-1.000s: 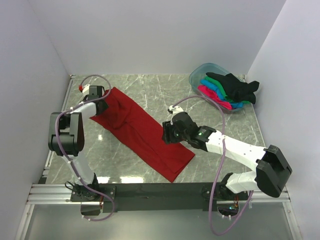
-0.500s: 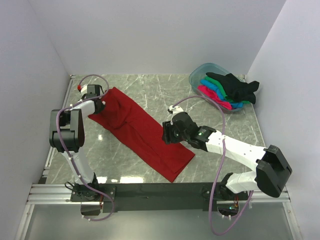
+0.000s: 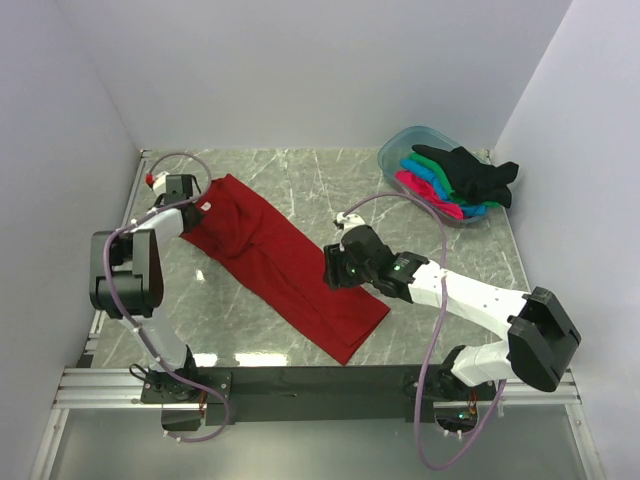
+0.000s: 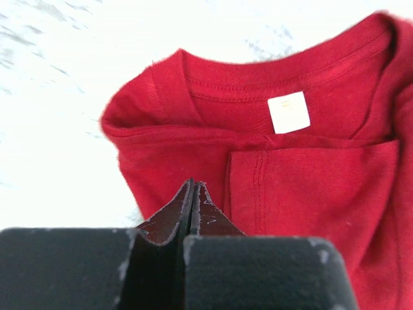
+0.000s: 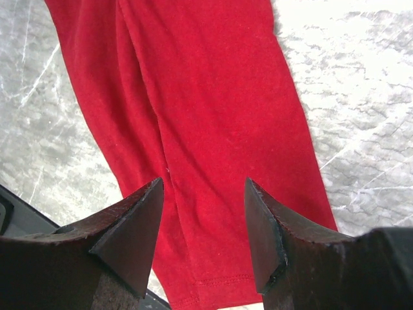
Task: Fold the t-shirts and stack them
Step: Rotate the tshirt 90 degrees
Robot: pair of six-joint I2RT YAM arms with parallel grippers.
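The right gripper (image 5: 203, 190) hangs with its fingers apart above the hem end of the dark red t-shirt (image 3: 275, 262), which lies as a long diagonal strip on the worktop (image 3: 330, 185). Farther back, the left gripper (image 4: 192, 190) is pressed together at the collar end. The other t-shirts (image 3: 450, 180) lie in the tub (image 3: 385, 158) at the far right.
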